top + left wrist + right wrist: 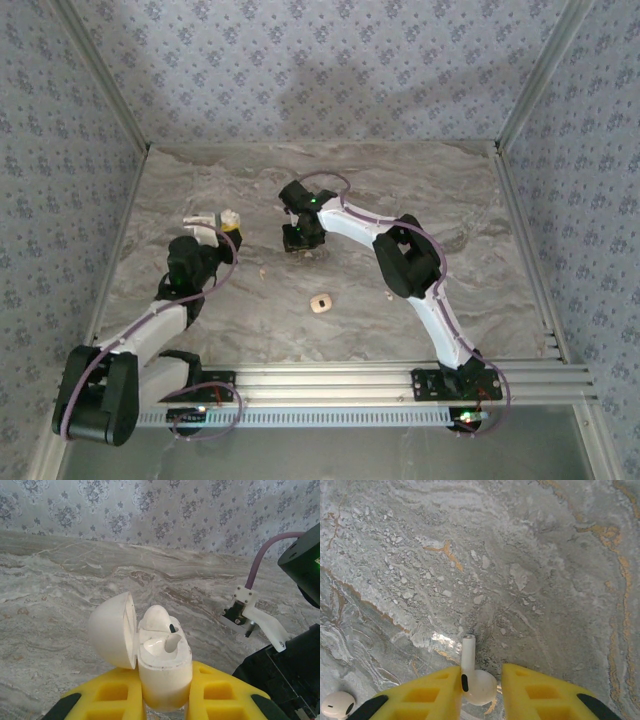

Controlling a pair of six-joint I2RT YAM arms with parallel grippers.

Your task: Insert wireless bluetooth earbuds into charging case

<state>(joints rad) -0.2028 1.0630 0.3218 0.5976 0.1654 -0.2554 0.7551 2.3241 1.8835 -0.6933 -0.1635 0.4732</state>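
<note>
My left gripper (166, 692) is shut on the charging case (162, 652), a cream-white case held upright between the yellow fingers (117, 692). Its lid (112, 630) hangs open to the left. One white earbud (157, 618) sits in the far slot; the near slot is hollow. In the top view the case (229, 217) is at left centre. My right gripper (481, 671) is down at the marble, jaws astride an earbud (481, 686) lying there, stem pointing away. The left finger (437, 690) touches it; a small gap remains on the right. Another earbud (337, 705) lies at the lower left.
A tan squarish piece (320, 302) with a dark centre spot lies on the marble table (450, 200) between the arms. The right gripper (303, 243) hangs at table centre. Patterned walls and metal rails (520, 210) close the workspace.
</note>
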